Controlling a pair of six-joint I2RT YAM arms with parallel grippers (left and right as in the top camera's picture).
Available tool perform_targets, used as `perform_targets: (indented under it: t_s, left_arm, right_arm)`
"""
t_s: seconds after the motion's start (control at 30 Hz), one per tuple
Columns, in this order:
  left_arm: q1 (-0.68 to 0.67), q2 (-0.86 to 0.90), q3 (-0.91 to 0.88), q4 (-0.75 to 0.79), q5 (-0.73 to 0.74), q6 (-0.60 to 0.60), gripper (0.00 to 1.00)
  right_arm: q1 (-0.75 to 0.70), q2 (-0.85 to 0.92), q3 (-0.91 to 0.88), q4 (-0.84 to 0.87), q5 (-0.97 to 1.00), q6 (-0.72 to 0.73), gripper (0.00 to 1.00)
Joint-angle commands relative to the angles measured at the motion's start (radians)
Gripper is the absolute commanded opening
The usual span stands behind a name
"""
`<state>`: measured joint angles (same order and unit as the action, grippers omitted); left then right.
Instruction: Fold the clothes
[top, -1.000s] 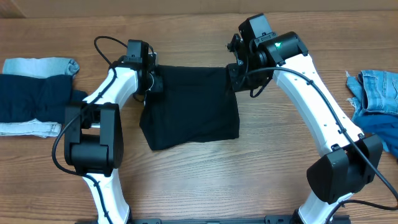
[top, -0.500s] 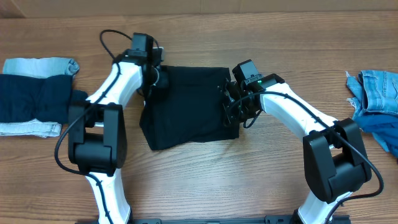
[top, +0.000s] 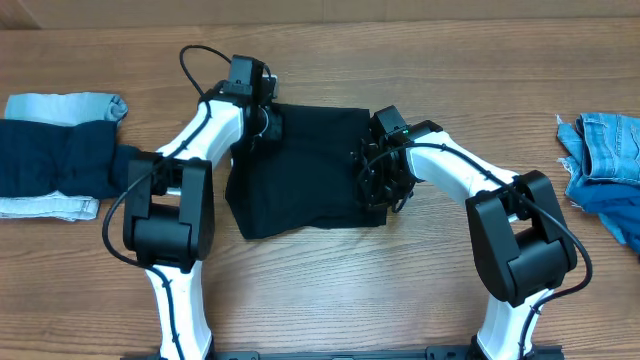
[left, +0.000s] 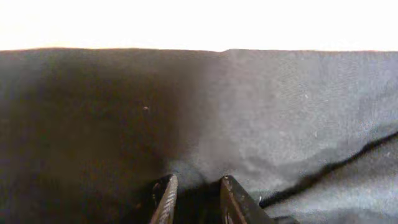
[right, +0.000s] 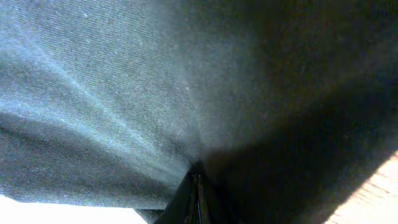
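At the left edge of the table (top: 320, 290) one navy garment (top: 55, 158) lies on pale denim (top: 65, 105). In the middle, one black garment (top: 305, 170) lies spread flat with two claws on it. The left claw (top: 268, 125) rests near its far left corner, nothing held between two narrowly parted fingers (left: 166, 199), and the right claw (top: 376, 185) is clenched on its right edge, creases running to the tips. At the right edge lie two more pieces, light denim (top: 605, 140) farther and bright blue cloth (top: 610, 205) nearer.
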<state>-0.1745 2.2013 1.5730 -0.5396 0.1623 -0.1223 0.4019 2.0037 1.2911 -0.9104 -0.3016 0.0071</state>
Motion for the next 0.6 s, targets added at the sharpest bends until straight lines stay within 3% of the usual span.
perform_targets:
  t_s: [0.0, 0.1, 0.17, 0.23, 0.27, 0.33, 0.4, 0.57]
  left_arm:
    - [0.081, 0.058, 0.164, -0.101, -0.031, 0.049, 0.4]
    - [0.08, 0.057, 0.472, -0.373, -0.031, 0.048, 0.68]
    - [0.08, 0.057, 0.622, -0.507, -0.031, 0.048, 0.7]
    - [0.08, 0.057, 0.793, -0.682, -0.03, 0.048, 0.69]
    - [0.077, 0.057, 0.876, -0.783, -0.031, 0.048, 0.69]
    - [0.068, 0.057, 0.986, -0.953, -0.031, 0.047, 0.72]
    - [0.068, 0.057, 0.999, -1.028, -0.03, 0.015, 0.74]
    - [0.024, 0.061, 0.851, -1.07, 0.056, -0.013, 0.62]
  right_arm:
    - [-0.003, 0.012, -0.019, -0.01, 0.122, 0.016, 0.04]
    - [-0.003, -0.064, 0.011, 0.011, 0.068, 0.016, 0.04]
    - [-0.003, -0.127, 0.018, 0.006, 0.048, 0.015, 0.05]
    - [-0.003, -0.22, 0.021, 0.008, 0.024, 0.015, 0.12]
    - [-0.005, -0.277, 0.026, 0.016, 0.015, 0.015, 0.24]
    - [-0.021, -0.381, 0.045, 0.039, 0.016, 0.069, 0.77]
    - [-0.055, -0.426, 0.047, 0.064, 0.016, 0.13, 0.87]
    - [-0.214, -0.386, 0.045, 0.064, -0.069, 0.158, 0.89]
